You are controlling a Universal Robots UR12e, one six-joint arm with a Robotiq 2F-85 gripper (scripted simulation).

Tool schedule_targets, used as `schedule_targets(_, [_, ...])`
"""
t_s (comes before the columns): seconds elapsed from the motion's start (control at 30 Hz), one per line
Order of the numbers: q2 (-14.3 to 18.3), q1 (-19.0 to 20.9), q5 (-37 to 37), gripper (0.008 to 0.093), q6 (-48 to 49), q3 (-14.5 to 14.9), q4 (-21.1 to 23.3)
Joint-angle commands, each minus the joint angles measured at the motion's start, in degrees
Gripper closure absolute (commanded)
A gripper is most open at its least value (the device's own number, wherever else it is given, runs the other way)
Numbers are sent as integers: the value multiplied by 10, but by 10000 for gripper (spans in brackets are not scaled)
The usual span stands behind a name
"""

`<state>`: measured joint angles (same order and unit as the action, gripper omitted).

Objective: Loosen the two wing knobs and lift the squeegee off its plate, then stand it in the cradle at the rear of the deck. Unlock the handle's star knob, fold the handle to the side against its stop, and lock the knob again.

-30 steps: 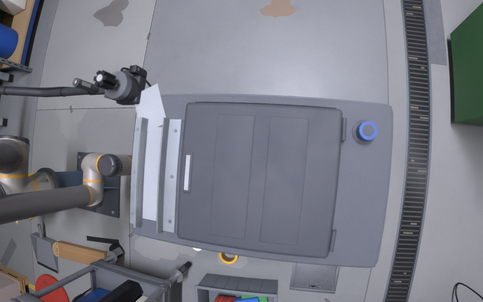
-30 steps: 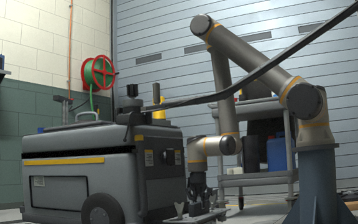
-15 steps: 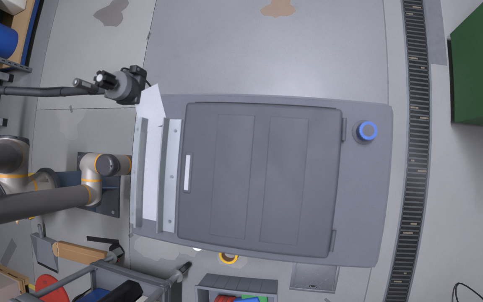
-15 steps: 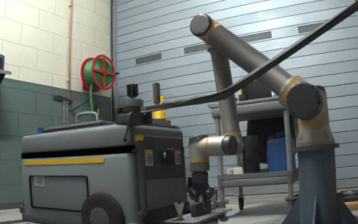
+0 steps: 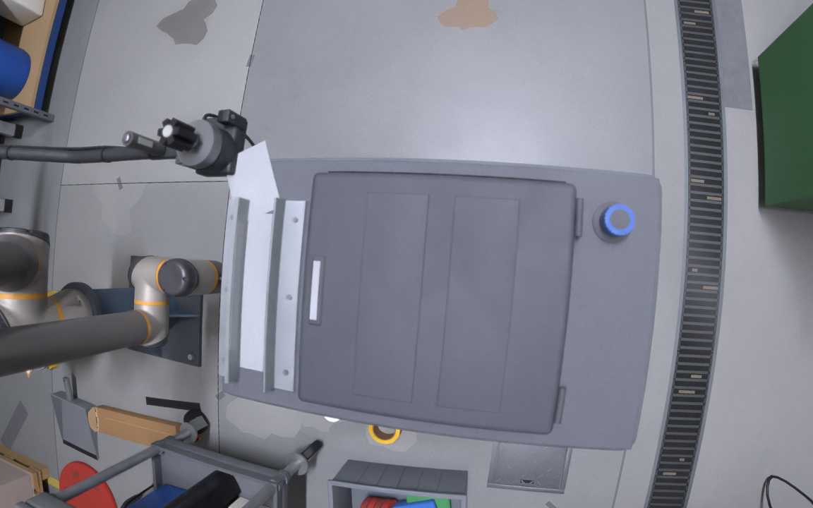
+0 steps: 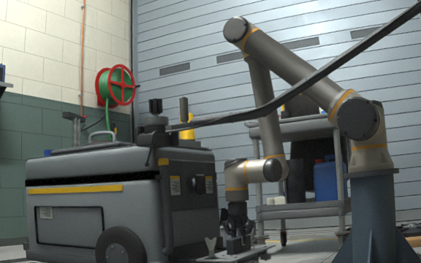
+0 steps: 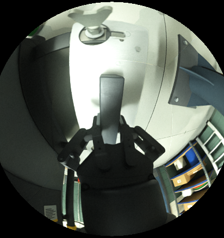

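The squeegee's dark upright grip block (image 7: pixel 111 108) stands on the pale plate (image 7: pixel 109 62) low behind the scrubber, held by my closed gripper (image 7: pixel 110 127), which comes straight down on it (image 6: pixel 236 229). One pale wing knob (image 7: pixel 90 16) stands on its stud at the plate's far end, seen from the side as a small forked knob (image 6: pixel 210 245). The other wing knob is hidden. The empty cradle (image 5: pixel 262 292), two pale rails, lies along the deck's rear edge. The black star knob (image 6: pixel 155 106) sits atop the handle pivot, and the long handle (image 6: pixel 305 80) runs out behind the machine.
A shelving unit (image 7: pixel 194 168) with boxes stands off to my right. The scrubber body (image 6: pixel 119 197) rises close on my left, and my blue pedestal (image 6: pixel 371 219) stands behind. A metal cart (image 6: pixel 298 171) with a blue jug is beyond the arm.
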<state>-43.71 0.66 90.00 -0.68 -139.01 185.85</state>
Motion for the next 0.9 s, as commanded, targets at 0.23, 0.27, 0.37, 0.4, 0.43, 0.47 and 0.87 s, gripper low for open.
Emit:
schedule_targets(0.23, [0,0,0,934,0,-2,-2])
schedule_targets(0.27, [0,0,0,934,0,-2,-3])
schedule_targets(0.37, [0,0,0,934,0,-2,-4])
schedule_targets(0.4, [-1,0,0,934,0,-1,-4])
schedule_targets(0.43, [-1,0,0,934,0,-1,-5])
schedule_targets(0.47, [-1,0,0,934,0,-1,-5])
schedule_targets(0.87, [-2,0,0,934,0,2,-9])
